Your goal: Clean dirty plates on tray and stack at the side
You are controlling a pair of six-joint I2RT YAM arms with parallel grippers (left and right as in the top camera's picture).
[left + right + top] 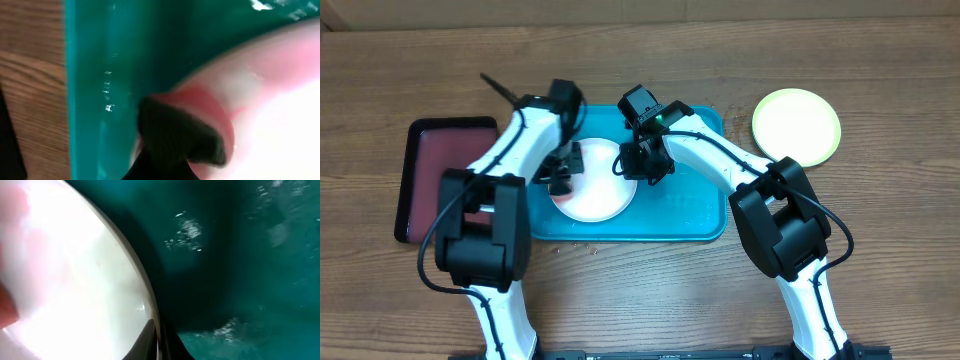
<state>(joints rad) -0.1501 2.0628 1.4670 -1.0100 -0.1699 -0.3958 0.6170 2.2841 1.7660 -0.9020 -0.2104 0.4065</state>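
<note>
The white plate [595, 195] lies on the teal tray [690, 215], with a red-pink smear along its left rim [210, 97]. My left gripper [563, 172] is at that left rim. It is shut on a small dark piece, which it presses on the smeared rim [175, 135]. My right gripper [642, 160] is shut on the plate's right rim [159, 335], one finger on each side of it. The yellow-green plate [797, 127] sits on the table to the right of the tray. The light blue plate is out of view.
A smaller dark red, black-rimmed tray [430, 185] stands left of the teal tray. The teal tray's floor [250, 255] has wet specks. A few crumbs [582, 243] lie on the wooden table by the tray's front edge.
</note>
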